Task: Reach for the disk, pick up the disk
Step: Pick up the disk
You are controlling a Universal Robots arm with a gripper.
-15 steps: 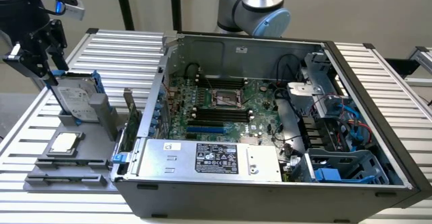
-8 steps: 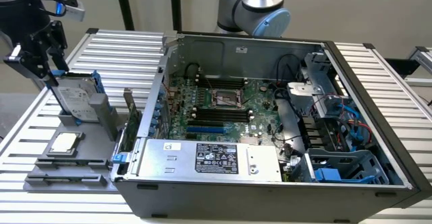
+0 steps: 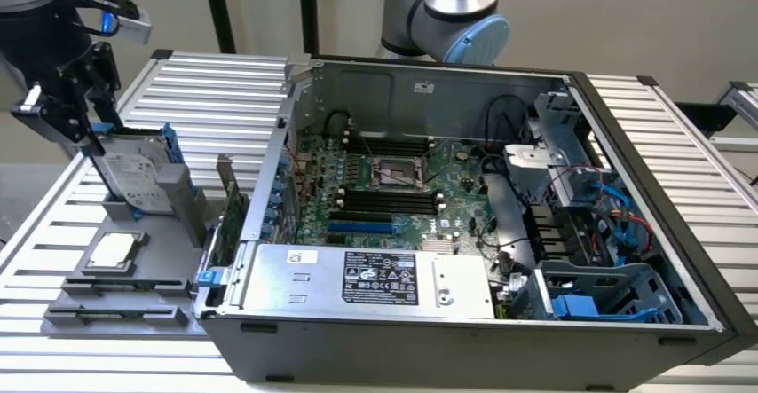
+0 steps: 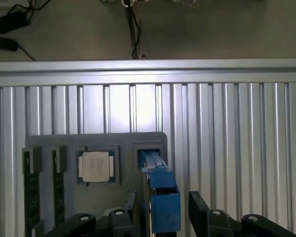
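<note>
The gripper (image 4: pixel 163 196) is open, one finger on each side of the disk (image 3: pixel 128 173), with a gap showing at both, so nothing is clamped. The disk stands upright in its slot of the grey holder (image 4: pixel 49 140), beside the square chip (image 4: pixel 95 166). By my judgement the reach is all but done, and the grasp and lift are not yet made.
</note>
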